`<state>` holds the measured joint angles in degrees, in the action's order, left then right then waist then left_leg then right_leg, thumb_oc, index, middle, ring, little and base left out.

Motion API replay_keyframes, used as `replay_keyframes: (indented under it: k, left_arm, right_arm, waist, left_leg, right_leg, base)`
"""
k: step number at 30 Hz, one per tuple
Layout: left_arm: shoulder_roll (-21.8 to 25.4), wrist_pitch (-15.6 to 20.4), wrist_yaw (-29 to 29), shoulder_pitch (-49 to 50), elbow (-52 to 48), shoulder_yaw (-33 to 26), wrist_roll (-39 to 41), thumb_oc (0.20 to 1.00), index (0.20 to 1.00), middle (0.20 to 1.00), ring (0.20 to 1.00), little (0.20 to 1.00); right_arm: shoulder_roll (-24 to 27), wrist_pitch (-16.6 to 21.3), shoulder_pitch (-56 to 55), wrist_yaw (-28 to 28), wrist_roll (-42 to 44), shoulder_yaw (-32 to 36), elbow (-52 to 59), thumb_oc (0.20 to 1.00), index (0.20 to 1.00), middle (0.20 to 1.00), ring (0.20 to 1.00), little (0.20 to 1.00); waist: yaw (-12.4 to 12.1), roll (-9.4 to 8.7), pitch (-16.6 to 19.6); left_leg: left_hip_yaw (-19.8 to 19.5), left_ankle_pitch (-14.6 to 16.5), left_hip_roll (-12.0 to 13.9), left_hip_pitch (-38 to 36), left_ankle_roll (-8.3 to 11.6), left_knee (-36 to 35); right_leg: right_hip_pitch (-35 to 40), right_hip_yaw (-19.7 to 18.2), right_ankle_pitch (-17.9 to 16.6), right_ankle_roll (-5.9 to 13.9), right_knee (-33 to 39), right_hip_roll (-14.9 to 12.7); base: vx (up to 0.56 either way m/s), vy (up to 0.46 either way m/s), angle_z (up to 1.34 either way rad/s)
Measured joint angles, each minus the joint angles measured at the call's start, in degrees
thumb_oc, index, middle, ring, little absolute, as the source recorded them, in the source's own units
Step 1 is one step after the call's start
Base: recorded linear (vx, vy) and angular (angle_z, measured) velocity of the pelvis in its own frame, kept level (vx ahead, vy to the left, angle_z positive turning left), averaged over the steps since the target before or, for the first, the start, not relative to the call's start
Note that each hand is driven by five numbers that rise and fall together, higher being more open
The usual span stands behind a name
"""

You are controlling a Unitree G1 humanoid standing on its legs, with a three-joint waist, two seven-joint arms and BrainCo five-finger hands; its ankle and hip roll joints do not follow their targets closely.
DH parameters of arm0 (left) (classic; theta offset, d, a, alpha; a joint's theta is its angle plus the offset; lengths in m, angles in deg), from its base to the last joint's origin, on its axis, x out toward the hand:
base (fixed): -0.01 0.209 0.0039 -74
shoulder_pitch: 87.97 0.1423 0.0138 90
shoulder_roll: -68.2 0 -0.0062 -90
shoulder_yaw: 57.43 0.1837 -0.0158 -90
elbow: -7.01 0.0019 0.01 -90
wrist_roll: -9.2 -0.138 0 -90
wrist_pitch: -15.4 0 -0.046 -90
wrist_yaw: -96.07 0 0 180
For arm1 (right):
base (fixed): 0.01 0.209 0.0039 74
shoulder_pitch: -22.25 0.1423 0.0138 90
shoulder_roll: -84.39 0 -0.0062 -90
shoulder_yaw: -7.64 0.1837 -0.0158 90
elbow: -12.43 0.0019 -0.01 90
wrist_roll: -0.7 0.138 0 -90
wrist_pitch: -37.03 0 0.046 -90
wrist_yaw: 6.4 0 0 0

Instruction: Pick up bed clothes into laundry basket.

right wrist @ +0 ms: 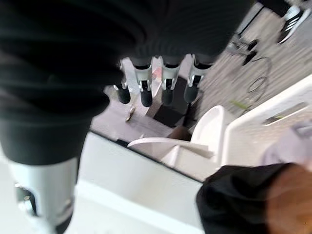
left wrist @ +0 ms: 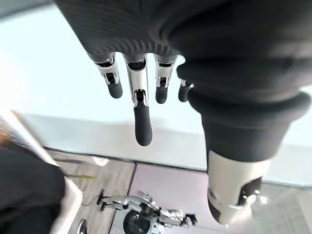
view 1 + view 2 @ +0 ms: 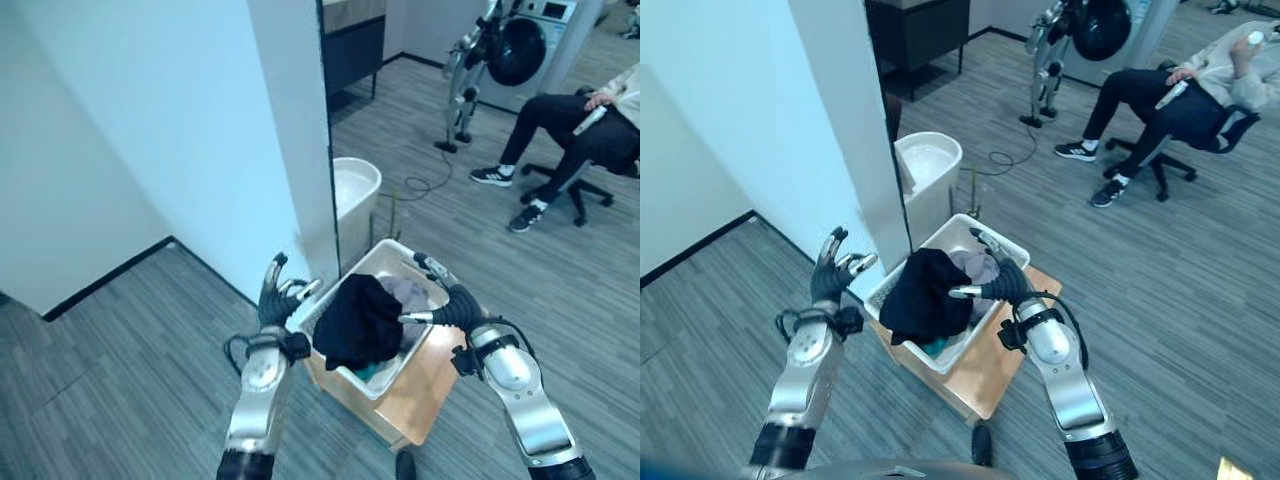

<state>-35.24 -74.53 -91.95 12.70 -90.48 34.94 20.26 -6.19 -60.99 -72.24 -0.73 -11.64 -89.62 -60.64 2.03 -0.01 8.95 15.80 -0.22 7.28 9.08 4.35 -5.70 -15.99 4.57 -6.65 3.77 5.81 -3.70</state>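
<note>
Grey floor (image 3: 120, 370): one basket (image 3: 392, 262), perhaps three garments (image 3: 360, 320).

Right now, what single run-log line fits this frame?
basket: white, on wooden stand | black garment: piled inside | left hand: open, beside basket | right hand: open, at basket rim

I see a white laundry basket (image 3: 992, 232) on a small wooden stand (image 3: 992, 372), a black garment (image 3: 925, 296) heaped over its near-left corner. My right hand (image 3: 1005, 278) hovers open above the basket's right edge; my left hand (image 3: 830, 275) is raised open beside the wall (image 3: 760, 110). A person (image 3: 1160, 100) sits beyond.
</note>
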Motion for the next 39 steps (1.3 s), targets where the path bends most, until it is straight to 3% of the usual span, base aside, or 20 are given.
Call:
replay_keyframes:
  k: [4,5,7,10,15,21,26,34,39]
  left_arm:
    - [0.18,0.01,0.50,5.28,-0.18,-0.13,-0.02,1.000,1.000,1.000,1.000,1.000]
    - [2.08,3.62,-0.32,7.62,2.16,-0.51,-0.72,1.000,1.000,1.000,1.000,1.000]
    - [-0.92,4.09,-1.40,2.21,9.56,-0.30,-0.50,1.000,1.000,1.000,1.000,1.000]
    - [-5.35,2.04,-2.84,-5.35,18.85,1.49,-0.08,1.000,1.000,1.000,1.000,1.000]
    - [-5.10,1.86,-1.68,-5.75,18.06,7.53,-1.14,1.000,1.000,1.000,1.000,1.000]
    - [-3.25,1.78,-1.82,-5.94,15.68,7.06,-3.52,1.000,1.000,1.000,1.000,1.000]
    - [-2.36,0.22,-3.19,-6.36,13.10,3.07,-5.76,1.000,1.000,1.000,1.000,1.000]
    - [-2.53,-3.14,-5.11,-6.35,13.12,1.75,-7.91,1.000,1.000,1.000,1.000,1.000]
    - [-2.54,-3.14,-5.10,-6.35,13.11,1.82,-7.99,1.000,1.000,1.000,1.000,1.000]
  right_arm:
    - [-0.26,0.10,-2.52,-1.83,0.07,1.26,-0.01,1.000,1.000,1.000,1.000,1.000]
    - [-1.25,1.17,-5.87,-4.07,2.26,1.97,-1.74,1.000,1.000,1.000,1.000,1.000]
    - [-3.02,1.38,-4.44,-3.41,6.79,3.74,-5.89,1.000,1.000,1.000,1.000,1.000]
    - [-6.88,0.17,-2.81,-3.82,9.21,4.52,-13.96,1.000,1.000,1.000,1.000,1.000]
    - [-7.53,-0.02,-2.54,-3.84,10.19,2.93,-14.89,1.000,1.000,1.000,1.000,1.000]
    - [-7.24,-0.03,-2.48,-3.89,10.09,3.00,-14.34,1.000,1.000,1.000,1.000,1.000]
    - [-6.79,-0.29,-2.40,-3.98,9.92,3.86,-10.54,1.000,1.000,1.000,1.000,1.000]
    - [-6.27,-2.77,-2.46,-3.80,8.63,4.63,-6.04,1.000,1.000,1.000,1.000,1.000]
    - [-6.32,-4.33,-2.47,-3.58,7.89,4.65,-3.94,1.000,1.000,1.000,1.000,1.000]
  waist:
    - [-1.28,0.32,-1.25]
    - [-2.29,0.45,-0.32]
    - [-3.12,0.58,-2.92]
    - [-3.89,0.87,-3.36]
    - [-4.36,1.53,-3.81]
    - [-4.47,1.57,-3.85]
    - [-4.72,1.56,-3.86]
    - [-5.22,1.48,-3.89]
    - [-5.20,1.20,-3.96]
  left_leg:
    - [-1.44,-0.14,-0.13,-0.95,0.21,0.32]
    - [-2.09,0.06,-0.11,-2.39,-0.12,0.31]
    - [-3.08,-0.28,-0.57,-5.78,-0.43,0.35]
    - [-4.06,0.38,-0.59,-8.23,-1.32,0.30]
    - [-3.83,0.51,-0.75,-7.37,-1.46,0.31]
    - [-4.21,0.27,-0.56,-7.27,-1.12,0.33]
    - [-4.27,0.28,-0.58,-7.26,-1.13,0.33]
    - [-4.17,0.30,-0.56,-7.29,-1.12,0.32]
    - [-4.04,0.33,-0.56,-7.29,-1.12,0.32]
  right_leg:
    - [1.70,1.38,0.29,0.24,0.01,-0.29]
    - [3.44,1.96,0.96,0.45,0.03,-0.38]
    - [6.86,2.83,0.82,0.34,0.00,-0.60]
    - [10.11,4.52,2.56,0.48,0.31,-1.06]
    - [9.14,5.30,2.34,0.47,0.31,-1.49]
    - [9.23,6.00,1.94,0.54,0.30,-1.28]
    - [9.28,6.09,2.00,0.63,0.29,-1.30]
    - [9.25,6.01,2.12,0.67,0.30,-1.27]
    - [9.17,5.83,2.39,0.51,0.30,-1.27]
  base:
    - [0.01,0.035,0.19]
    - [0.00,0.000,0.00]
    - [-0.03,-0.023,0.09]
    - [-0.06,-0.027,0.23]
    - [-0.05,-0.005,-0.04]
    - [-0.03,0.011,0.03]
    - [0.00,0.000,0.00]
    - [0.00,0.000,0.00]
    - [0.00,0.000,0.00]
